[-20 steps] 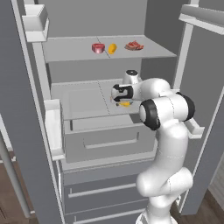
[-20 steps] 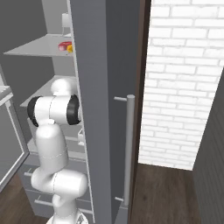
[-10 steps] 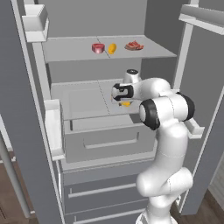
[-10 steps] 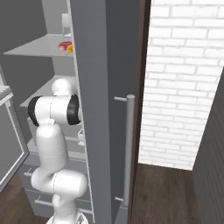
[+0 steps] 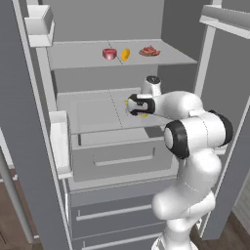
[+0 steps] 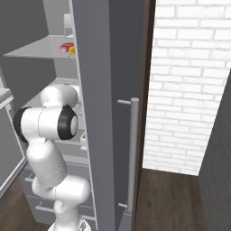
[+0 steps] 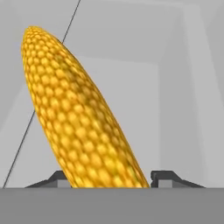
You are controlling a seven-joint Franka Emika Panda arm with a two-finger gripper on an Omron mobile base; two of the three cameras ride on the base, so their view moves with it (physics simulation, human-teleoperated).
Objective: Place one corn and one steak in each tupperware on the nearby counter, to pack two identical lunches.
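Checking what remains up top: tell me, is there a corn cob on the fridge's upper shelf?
Yes, a corn cob lies on the upper shelf between two steaks.

— What can't you make out?
— My pincer point(image 5: 137, 106) covers most of the long yellow corn cob point(image 5: 142, 114) in the left base view; up close, the cob's point(image 7: 78, 118) lower end is cut off.
— And the shelf?
— The flat red marbled steak point(image 5: 149, 51) is too small for detail.

Long yellow-orange corn cob point(image 7: 76, 118) with bumpy kernels, leaning up and to the left, its lower end between two small dark fingertips point(image 7: 168, 178), pale grey walls behind
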